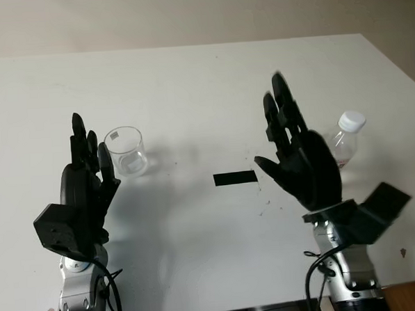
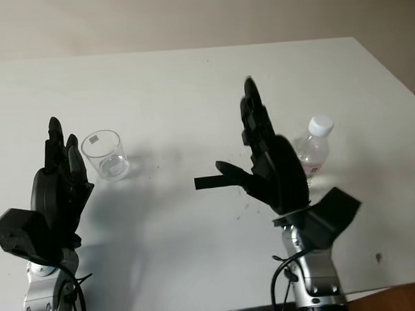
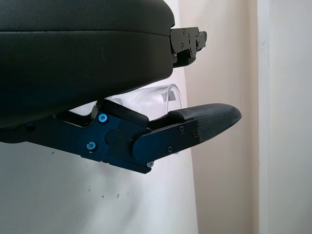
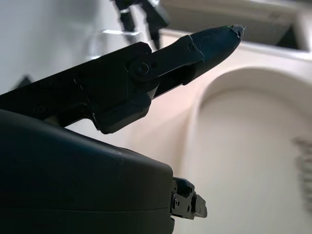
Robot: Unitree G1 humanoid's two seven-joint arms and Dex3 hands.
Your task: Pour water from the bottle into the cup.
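Left eye view – both hands up and open, holding nothing: left hand (image 1: 84, 186) just beside the glass cup (image 1: 126, 151), right hand (image 1: 301, 157) in front of the upright bottle (image 1: 346, 140) on the table (image 1: 190, 87).

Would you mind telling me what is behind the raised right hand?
Behind the open right hand stands the bottle: its white cap, neck and part of its clear body show past the palm. The hand covers its lower side and base, so the water level cannot be seen.
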